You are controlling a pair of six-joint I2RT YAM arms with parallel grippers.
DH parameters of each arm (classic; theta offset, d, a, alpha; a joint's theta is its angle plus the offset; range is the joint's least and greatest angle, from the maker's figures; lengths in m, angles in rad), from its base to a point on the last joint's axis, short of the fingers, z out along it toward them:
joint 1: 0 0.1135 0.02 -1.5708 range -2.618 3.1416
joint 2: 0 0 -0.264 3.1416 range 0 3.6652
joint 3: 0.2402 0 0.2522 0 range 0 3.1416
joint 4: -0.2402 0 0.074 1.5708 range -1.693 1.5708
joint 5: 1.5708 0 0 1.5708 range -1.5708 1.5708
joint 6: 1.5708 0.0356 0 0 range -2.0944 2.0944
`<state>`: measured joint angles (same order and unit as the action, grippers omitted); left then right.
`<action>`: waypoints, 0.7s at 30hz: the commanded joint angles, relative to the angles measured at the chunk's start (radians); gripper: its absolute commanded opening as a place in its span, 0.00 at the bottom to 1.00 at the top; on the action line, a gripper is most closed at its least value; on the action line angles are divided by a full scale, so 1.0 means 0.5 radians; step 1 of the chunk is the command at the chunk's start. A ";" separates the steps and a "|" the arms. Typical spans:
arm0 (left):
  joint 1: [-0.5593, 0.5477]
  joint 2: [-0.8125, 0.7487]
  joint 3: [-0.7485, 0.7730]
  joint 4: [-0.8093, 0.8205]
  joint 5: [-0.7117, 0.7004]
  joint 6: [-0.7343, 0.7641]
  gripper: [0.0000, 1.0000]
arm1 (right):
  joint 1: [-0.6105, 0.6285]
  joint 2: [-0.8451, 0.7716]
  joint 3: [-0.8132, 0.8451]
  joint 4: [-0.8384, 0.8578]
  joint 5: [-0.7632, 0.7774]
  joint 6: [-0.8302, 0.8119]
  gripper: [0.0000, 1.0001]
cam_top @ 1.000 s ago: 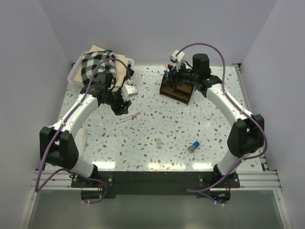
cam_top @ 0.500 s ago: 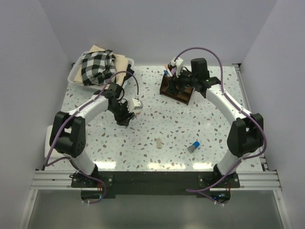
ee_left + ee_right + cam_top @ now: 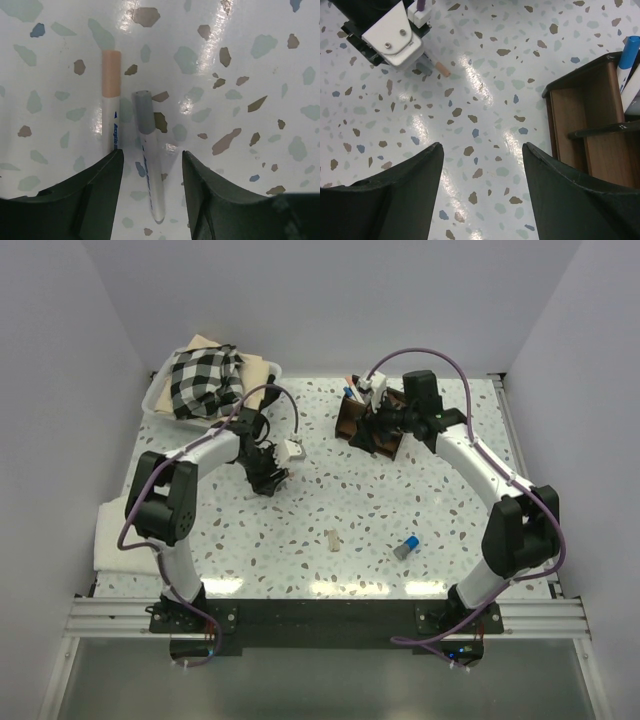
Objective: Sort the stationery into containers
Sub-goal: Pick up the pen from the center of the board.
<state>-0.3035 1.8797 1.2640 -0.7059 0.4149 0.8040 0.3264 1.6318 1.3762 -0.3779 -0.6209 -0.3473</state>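
Observation:
Two white pens lie side by side on the speckled table, one with a peach cap (image 3: 111, 80) and one with a grey cap (image 3: 143, 112). My left gripper (image 3: 152, 156) is open and low, its fingers either side of the grey-capped pen; in the top view (image 3: 268, 478) it hides both pens. The dark brown organizer (image 3: 350, 423) stands at the back, with a blue-capped pen (image 3: 629, 52) inside. My right gripper (image 3: 482, 147) is open and empty, over the organizer's front edge. A beige stub (image 3: 332, 539) and a blue-grey cylinder (image 3: 406, 546) lie near the front.
A white tub of checked cloth (image 3: 205, 385) stands at the back left. A folded white cloth (image 3: 112, 536) lies at the left edge. The left arm's white wrist camera (image 3: 390, 35) shows at the top left of the right wrist view.
My left gripper has come down over the two pens. My right gripper has shifted slightly by the organizer, staying open.

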 commanded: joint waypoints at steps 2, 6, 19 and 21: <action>-0.004 0.085 0.141 -0.027 0.023 0.018 0.51 | -0.008 -0.021 -0.022 0.053 -0.047 -0.042 0.68; -0.016 0.091 0.135 -0.058 0.020 0.049 0.45 | -0.005 -0.011 -0.046 0.114 -0.041 -0.011 0.68; -0.166 -0.041 -0.098 0.157 -0.182 -0.135 0.25 | -0.005 -0.015 -0.138 0.173 -0.025 0.011 0.68; -0.185 -0.023 -0.126 0.227 -0.249 -0.224 0.25 | -0.005 -0.015 -0.154 0.176 -0.025 0.011 0.68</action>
<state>-0.3702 1.8889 1.2373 -0.6693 0.3580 0.7761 0.3264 1.6318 1.3125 -0.3325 -0.6209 -0.3496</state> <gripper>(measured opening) 0.255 0.681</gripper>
